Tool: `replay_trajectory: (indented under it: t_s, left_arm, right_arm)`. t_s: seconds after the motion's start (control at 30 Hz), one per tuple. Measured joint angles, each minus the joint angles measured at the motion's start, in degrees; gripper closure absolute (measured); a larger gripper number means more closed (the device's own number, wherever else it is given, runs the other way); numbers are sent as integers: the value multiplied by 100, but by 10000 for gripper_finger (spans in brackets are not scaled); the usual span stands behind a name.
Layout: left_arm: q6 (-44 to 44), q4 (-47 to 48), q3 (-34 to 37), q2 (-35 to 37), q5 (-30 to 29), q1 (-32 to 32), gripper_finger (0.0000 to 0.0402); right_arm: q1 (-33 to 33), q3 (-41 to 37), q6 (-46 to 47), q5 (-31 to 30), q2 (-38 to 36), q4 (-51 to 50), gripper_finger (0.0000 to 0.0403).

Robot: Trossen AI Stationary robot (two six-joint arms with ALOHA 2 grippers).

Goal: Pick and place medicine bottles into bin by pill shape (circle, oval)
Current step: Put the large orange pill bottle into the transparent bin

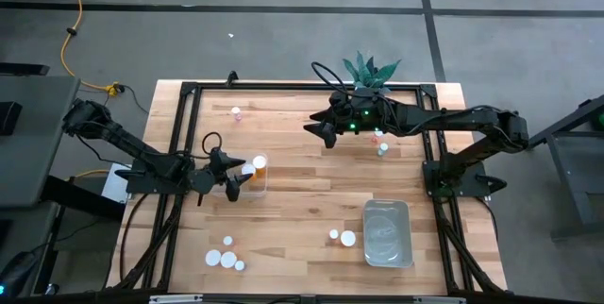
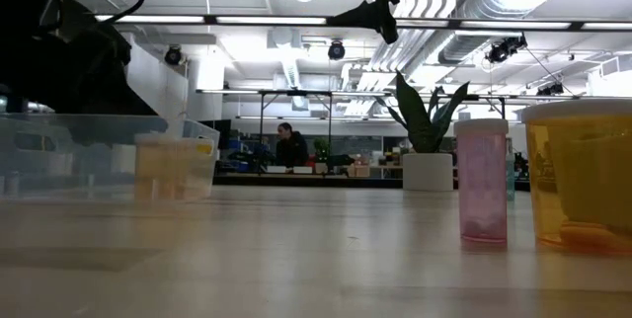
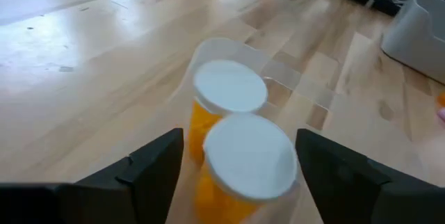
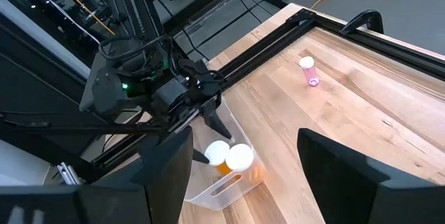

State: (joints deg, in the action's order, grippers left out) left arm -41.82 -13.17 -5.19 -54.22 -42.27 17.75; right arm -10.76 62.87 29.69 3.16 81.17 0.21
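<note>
Orange bottles [image 3: 236, 147] between wide-open left claw [image 3: 240, 165]

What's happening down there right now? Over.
Left end effector open over small bin holding two orange bottles. Right end effector open, raised, empty. Nothing blocking.

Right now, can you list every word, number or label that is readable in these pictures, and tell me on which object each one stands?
None can be read.
Orange bottles in the clear bin under the left gripper: blank white caps, no label showing.
Pink bottle: no print showing.
Yellow patch on the bin, low view: too blurred.
Right gripper: no markings.
</note>
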Motion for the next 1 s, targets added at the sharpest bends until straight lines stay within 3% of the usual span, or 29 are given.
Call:
replay_trajectory:
  t_s: [0.37,0.6,0.83,1.0]
  left_arm:
    - [320,-161,-80,284,1060,-97,121]
    - [1440,-53,-590,626,1051,-202,121]
    - [2216,222,-1344,866,1344,-927,122]
    - [2707,217,-2279,834,2496,-1839,122]
  right_arm:
    - [0,0,2,2,0,0,151]
    - [-11,0,-7,4,0,0,151]
    - [-13,0,-94,4,-12,-15,151]
    - [-13,-4,-429,44,-194,-166,151]
